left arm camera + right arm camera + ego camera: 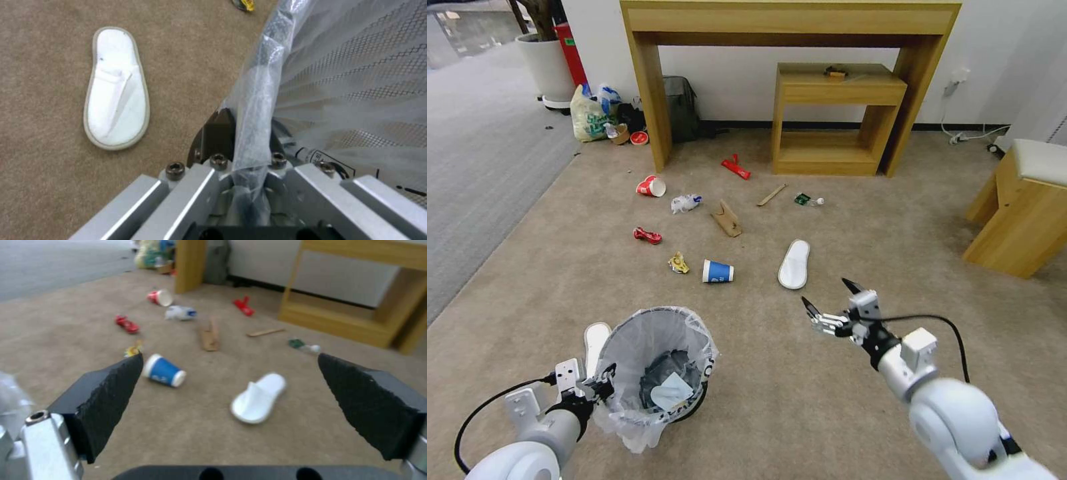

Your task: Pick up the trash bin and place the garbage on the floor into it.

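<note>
Trash bin (654,367) with its plastic liner sits low on the beige floor (800,413) near the robot, left gripper (602,385) fingers (218,136) pinching its rim and liner, a white slipper (116,88) just beside it. Right gripper (827,303) hovers with fingers (111,390) spread wide, aimed toward another white slipper (258,398) and the blue cup (163,370). Best to keep the bin upright, come down straight over one item and close only once it's between the pads

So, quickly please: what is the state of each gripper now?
Left gripper: shut on the rim of the small round black trash bin with its translucent bag.
Right gripper: open, holding nothing.
</note>
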Available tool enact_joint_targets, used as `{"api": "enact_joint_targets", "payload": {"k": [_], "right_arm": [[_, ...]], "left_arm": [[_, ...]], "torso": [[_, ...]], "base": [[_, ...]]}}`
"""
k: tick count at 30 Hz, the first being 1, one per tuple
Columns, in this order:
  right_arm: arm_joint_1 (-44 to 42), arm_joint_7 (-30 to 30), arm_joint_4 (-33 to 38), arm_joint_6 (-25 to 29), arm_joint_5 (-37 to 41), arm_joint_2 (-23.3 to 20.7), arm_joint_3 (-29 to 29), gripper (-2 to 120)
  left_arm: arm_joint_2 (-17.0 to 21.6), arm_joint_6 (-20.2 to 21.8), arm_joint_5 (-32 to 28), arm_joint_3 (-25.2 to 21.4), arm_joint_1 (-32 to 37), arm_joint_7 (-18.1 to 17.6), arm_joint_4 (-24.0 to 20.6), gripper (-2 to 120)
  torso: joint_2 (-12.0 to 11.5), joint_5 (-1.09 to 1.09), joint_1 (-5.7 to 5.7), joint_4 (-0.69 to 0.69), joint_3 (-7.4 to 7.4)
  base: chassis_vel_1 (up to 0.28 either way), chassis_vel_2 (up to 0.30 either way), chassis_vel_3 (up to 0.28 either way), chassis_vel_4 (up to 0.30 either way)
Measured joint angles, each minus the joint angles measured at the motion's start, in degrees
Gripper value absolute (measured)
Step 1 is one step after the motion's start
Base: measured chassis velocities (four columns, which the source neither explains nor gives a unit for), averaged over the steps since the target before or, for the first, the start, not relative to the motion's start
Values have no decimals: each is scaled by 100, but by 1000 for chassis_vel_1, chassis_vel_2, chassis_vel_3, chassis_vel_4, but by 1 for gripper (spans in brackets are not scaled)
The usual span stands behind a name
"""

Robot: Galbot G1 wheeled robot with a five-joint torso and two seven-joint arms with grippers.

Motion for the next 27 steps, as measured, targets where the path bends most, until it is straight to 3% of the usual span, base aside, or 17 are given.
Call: {"api": "enact_joint_targets", "payload": {"k": [6,27], "right_arm": [[-177,128,65,223,-243,350,-3,100],[-138,30,78,204,-243,304,-131,100]], "left_arm": [[14,0,-1,30,38,21,-28,0],[-9,0,35,29,75,-7,-98,0]], "torso": [[0,-1,0,1,0],[-1,0,0,2,1]], "base": [[0,0,0,0],[100,106,-101,-103]]}}
